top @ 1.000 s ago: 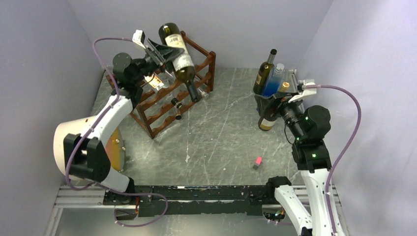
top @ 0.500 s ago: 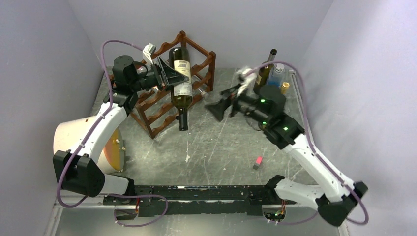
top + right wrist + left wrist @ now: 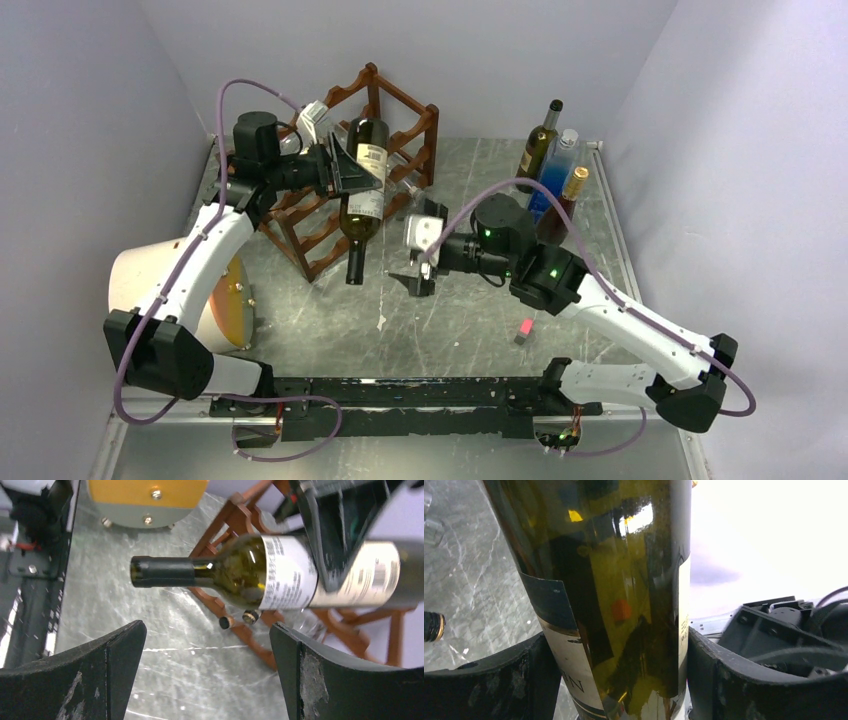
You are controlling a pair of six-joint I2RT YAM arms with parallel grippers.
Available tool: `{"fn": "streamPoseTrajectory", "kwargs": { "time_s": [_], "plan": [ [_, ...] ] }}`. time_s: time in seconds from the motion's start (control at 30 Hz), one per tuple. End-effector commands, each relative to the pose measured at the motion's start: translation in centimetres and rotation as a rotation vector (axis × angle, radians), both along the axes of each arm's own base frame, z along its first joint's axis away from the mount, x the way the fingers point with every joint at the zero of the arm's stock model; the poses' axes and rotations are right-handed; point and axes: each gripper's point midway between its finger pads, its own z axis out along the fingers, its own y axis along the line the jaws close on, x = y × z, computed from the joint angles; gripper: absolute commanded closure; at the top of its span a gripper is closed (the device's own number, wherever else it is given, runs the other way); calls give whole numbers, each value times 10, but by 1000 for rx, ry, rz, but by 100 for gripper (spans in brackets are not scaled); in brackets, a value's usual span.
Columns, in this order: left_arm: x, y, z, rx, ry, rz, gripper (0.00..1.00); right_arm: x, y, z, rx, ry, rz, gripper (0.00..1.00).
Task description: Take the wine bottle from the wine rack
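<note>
Recorder: Grey marbled table (image 3: 470, 310), lilac walls on three sides; overhead view is logged first. Where is the wine bottle placed?

Checker: The wine bottle (image 3: 358, 212) is held in the air just in front of the wine rack (image 3: 433, 140), neck pointed down at the table. It is clamped across the body by the left gripper (image 3: 355, 165). The right gripper (image 3: 413, 252) is noted near the neck, jaws spread wide, nothing between them.

Recorder: Other containers?

Checker: Three upright bottles (image 3: 541, 152) are grouped at the far right: one dark green, one blue-tinted, one gold-capped. Contents cannot be judged. What else lies in the rack is mostly hidden by the left arm (image 3: 215, 240).

Recorder: Left wrist view?

Checker: Dark green glass is seen pressed between both fingers (image 3: 494, 680). A white label under a dark band is partly shown; only "IN" can be read, the rest is cut off. Fill level is lost in reflections. One bottle tip (image 3: 431, 626) is cut by the left edge.

Recorder: Right wrist view?

Checker: The bottle is seen across the frame, black capsule on the neck, label print too small to read. The rack is seen behind it, two bottle mouths (image 3: 226, 622) low among its rails. Both right fingers (image 3: 75, 680) are set far apart at the bottom corners, nothing held. An orange-faced disc (image 3: 145, 495) with screws is cut off by the top edge.
</note>
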Motion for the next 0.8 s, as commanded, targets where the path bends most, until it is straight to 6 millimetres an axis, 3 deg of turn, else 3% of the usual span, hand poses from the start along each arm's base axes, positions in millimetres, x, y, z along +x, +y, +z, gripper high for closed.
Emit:
{"fn": "streamPoseTrajectory", "kwargs": {
  "time_s": [0.0, 0.27, 0.37, 0.6, 0.77],
  "plan": [
    [-18, 0, 5, 0, -75, -58, 93, -21, 8, -10, -123, -320, 200, 1],
    [-35, -16, -17, 16, -26, -100, 93, -51, 43, -21, -293, -612, 359, 9],
    [-43, -24, -22, 10, 4, -133, 93, -57, 54, -35, -372, -705, 376, 10],
    [-55, -31, -18, 35, 12, -150, 93, -52, 63, -52, -498, -941, 327, 13],
    [-62, -31, -21, 43, 27, -145, 93, -54, 71, -62, -513, -1015, 332, 23]
  ]
}}
